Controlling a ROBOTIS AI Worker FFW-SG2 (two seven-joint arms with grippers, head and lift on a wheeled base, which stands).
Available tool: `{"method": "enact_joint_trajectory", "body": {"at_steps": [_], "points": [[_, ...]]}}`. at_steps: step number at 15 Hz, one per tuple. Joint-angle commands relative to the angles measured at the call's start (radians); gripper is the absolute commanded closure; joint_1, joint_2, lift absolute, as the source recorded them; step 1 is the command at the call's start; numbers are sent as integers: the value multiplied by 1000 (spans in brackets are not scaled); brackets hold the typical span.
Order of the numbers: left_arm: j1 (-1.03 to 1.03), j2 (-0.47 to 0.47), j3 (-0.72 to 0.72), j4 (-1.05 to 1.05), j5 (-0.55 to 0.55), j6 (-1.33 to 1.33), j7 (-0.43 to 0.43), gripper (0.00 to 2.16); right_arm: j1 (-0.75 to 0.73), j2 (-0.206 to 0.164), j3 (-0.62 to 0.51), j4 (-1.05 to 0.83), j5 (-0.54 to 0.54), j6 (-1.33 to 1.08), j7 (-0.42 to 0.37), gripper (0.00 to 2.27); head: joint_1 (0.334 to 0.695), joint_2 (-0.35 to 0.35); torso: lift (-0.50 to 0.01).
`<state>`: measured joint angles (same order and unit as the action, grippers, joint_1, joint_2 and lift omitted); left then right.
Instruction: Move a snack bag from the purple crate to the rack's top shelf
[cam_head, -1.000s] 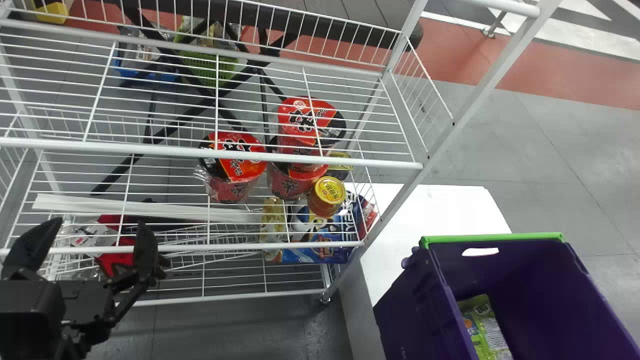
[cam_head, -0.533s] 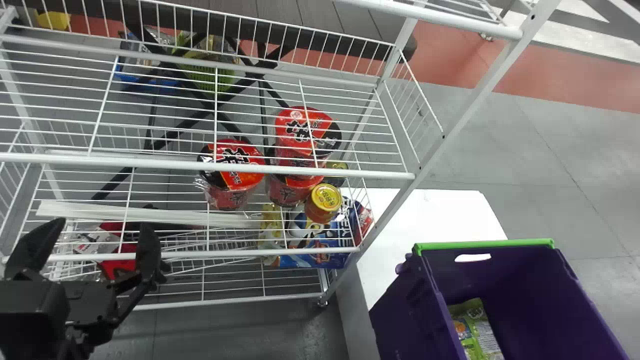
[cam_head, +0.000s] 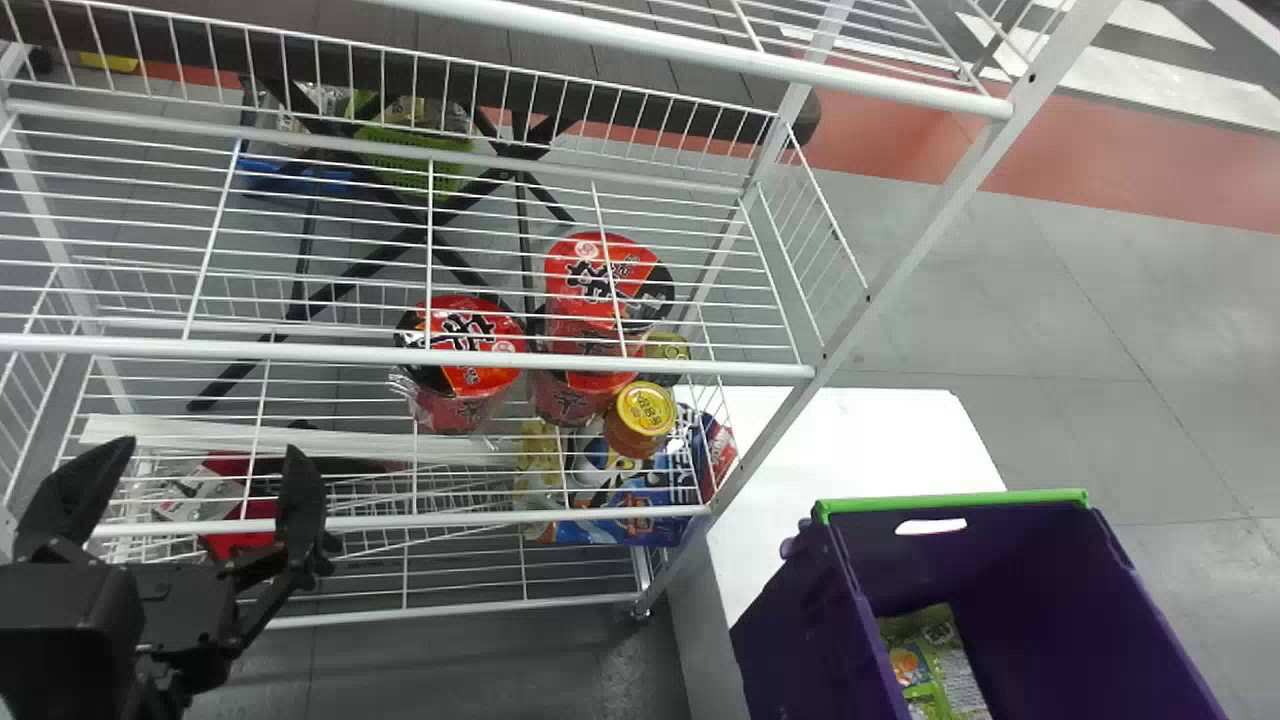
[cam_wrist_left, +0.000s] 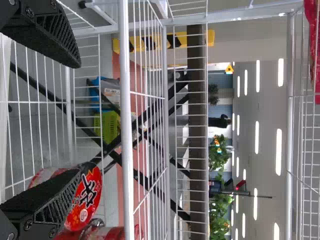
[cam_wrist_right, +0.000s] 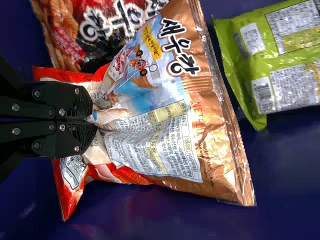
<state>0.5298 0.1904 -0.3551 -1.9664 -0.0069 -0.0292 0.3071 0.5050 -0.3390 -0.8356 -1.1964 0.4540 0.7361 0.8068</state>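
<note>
Three printed snack bags can be made out beside one another in the right wrist view. Large dark characters are carried by the copper-coloured snack bag, with a pale panel of close text printed below a blue picture. Bold white lettering is borne by the black-and-brown bag; small white label panels are set on the green bag, which is also seen inside the purple crate in the head view.

On the rack, big black characters are printed on the red lids of the noodle tubs, near the centre. A yellow-lidded jar is placed just beside them, with a blue packet at about six o'clock from the jar.

The crate is seen at five o'clock in the head view, by the white bench. Grey floor is crossed by a red band towards one o'clock. Strip lights and green plants are shown beyond the rack in the left wrist view.

The right tool is closed on the copper-coloured snack bag, its film pinched and creased between the fingertips, inside the crate. The left tool is parked at eight o'clock in the head view, before the rack, its fingers spread wide and nothing held between them.
</note>
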Motion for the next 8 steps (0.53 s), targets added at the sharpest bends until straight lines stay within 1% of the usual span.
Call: {"method": "enact_joint_trajectory", "body": {"at_steps": [1,8], "points": [[1,0,-1,-2,-1,-2,1,56,4,0,-10,-5,0,0,-1,2044,695,-350,-369],[2,0,-4,-2,-1,1,1,56,10,2,-14,-6,0,-13,-8,2044,695,-350,-341]]}}
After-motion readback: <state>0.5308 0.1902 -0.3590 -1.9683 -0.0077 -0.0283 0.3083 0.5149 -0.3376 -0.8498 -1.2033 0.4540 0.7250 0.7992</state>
